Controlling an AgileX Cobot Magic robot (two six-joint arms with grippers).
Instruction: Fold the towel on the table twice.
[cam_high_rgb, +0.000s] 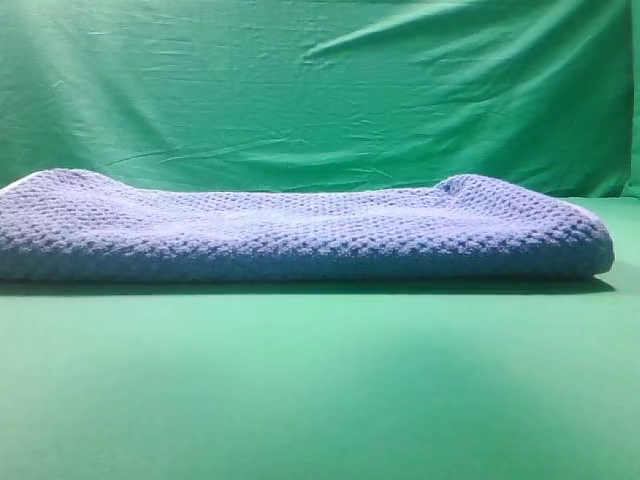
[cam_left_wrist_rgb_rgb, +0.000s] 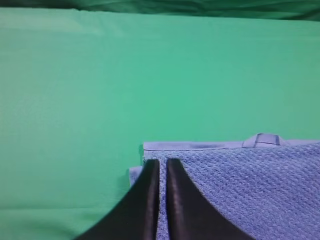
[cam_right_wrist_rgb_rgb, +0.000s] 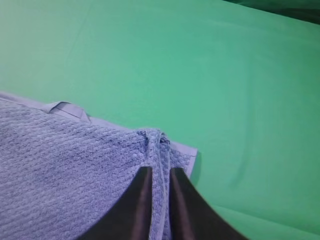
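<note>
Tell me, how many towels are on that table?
1. A single blue-grey towel lies folded across the far side of the green table, stretching nearly from edge to edge of the high view. Both wrist cameras show corners of that same towel.

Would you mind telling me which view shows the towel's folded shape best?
Exterior high: the towel shows nearly whole, lying doubled over on the table. The left and right wrist views show only a corner each.

Table (cam_high_rgb: 320, 390) open in front; towel (cam_high_rgb: 300, 235) spans behind.
</note>
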